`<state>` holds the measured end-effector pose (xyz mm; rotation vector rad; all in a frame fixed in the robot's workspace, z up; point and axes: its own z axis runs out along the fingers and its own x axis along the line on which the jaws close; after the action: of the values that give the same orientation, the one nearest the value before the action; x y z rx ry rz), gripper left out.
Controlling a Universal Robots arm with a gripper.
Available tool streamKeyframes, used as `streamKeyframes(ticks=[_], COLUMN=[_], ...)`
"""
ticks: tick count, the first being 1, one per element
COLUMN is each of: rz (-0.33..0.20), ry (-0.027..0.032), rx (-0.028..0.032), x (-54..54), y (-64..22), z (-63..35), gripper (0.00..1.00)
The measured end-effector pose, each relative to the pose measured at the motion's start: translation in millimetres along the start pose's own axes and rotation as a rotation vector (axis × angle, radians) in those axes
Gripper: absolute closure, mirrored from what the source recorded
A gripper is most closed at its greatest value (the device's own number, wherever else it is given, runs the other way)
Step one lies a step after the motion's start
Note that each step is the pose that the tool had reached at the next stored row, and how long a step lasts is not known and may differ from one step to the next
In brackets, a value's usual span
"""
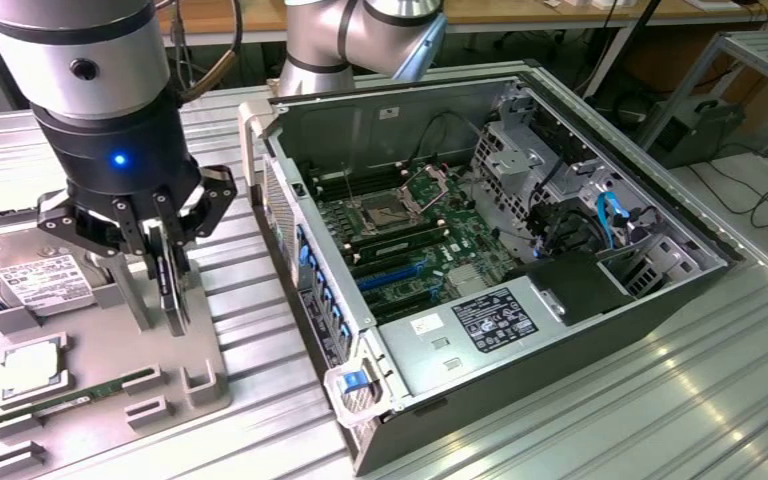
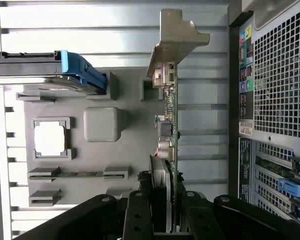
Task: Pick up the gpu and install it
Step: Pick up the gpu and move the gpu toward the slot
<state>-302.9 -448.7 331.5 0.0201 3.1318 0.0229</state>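
We log: pincer closed narrow, clamping the gpu by its flat faces | gpu hangs on edge directly beneath pincer, over the grey parts tray | edge-down hold probably suits a slot in the open computer case beside pincer.

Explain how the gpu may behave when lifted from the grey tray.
The gpu looks stiff: a flat board standing on edge inside the gripper, so it should hardly sag. Its metal bracket at one end may make it tilt slightly. Exposed small parts suggest it is fragile.
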Motion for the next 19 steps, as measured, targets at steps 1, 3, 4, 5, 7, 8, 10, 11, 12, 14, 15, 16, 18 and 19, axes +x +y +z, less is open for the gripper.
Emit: streamKeyframes(ticks=[1, 3, 4, 5, 7, 8, 10, 11, 12, 14, 15, 16, 18, 19], rz=[-0.002, -0.008, -0.01, -0.011, -0.011, -0.011, -0.011, -0.011, -0.011, -0.011, -0.011, -0.011, -0.011, -0.011], ry=[-0.0001, 0.0003, 0.0003, 0.0002, 0.0002, 0.0002, 0.0002, 0.0002, 0.0002, 0.0002, 0.0002, 0.0002, 0.0002, 0.0001], rx=[0.0003, 0.0016, 0.0017, 0.0017, 0.0017, 0.0017, 0.0017, 0.0016, 0.0016, 0.0016, 0.0016, 0.0016, 0.0016, 0.0015], x=[0.0, 0.0, 0.0, -0.1, -0.1, -0.1, -0.1, -0.1, -0.2, -0.2, -0.2, -0.2, -0.3, -0.3], y=[0.2, 0.6, 0.8, 1.0, 1.1, 1.2, 1.2, 1.3, 1.3, 1.4, 1.4, 1.4, 1.5, 1.5], z=[-0.1, -1.1, -1.9, -3.4, -5.5, -6.9, -11.7, -14.1, -15.9, -19.2, -21.2, -23.1, -27.2, -29.3], gripper=[0.73, 0.73, 0.73, 0.73, 0.73, 0.73, 0.73, 0.73, 0.73, 0.73, 0.73, 0.73, 0.73, 0.73])
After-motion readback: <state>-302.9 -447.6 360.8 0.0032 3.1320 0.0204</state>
